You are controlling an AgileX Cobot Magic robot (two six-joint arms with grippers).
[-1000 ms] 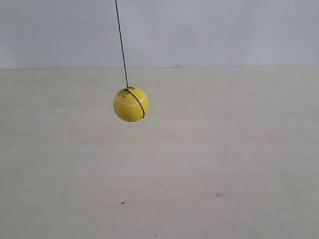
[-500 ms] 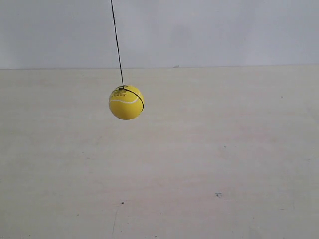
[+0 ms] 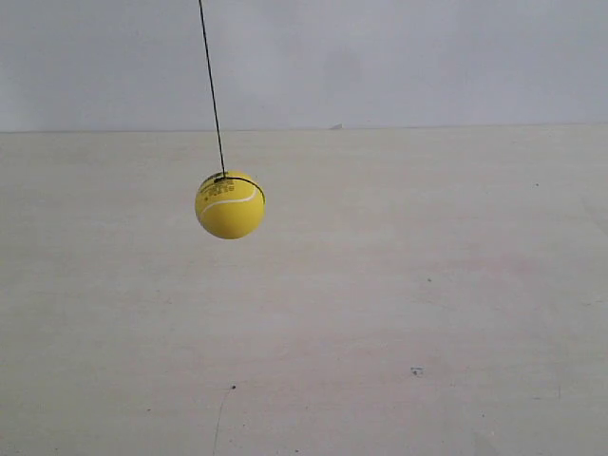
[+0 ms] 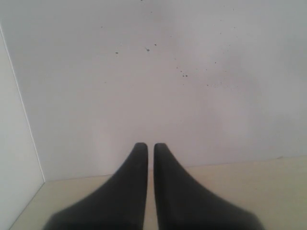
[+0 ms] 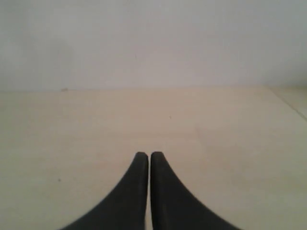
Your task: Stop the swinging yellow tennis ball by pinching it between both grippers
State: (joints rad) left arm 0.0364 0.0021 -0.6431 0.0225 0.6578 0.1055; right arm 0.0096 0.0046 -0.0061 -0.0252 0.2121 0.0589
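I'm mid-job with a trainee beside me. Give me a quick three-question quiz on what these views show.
1. True or false: the yellow tennis ball hangs by its string, clear of the table.
2. The exterior view shows: A both grippers, B one gripper, C neither.
3. How do the jaws of the left gripper and right gripper stand?
Key: 1 true; 2 C; 3 both shut, holding nothing.

One yellow tennis ball (image 3: 229, 204), one dark string (image 3: 211, 85), one pale table (image 3: 427, 313), two grippers: left gripper (image 4: 150, 146), right gripper (image 5: 148, 154).
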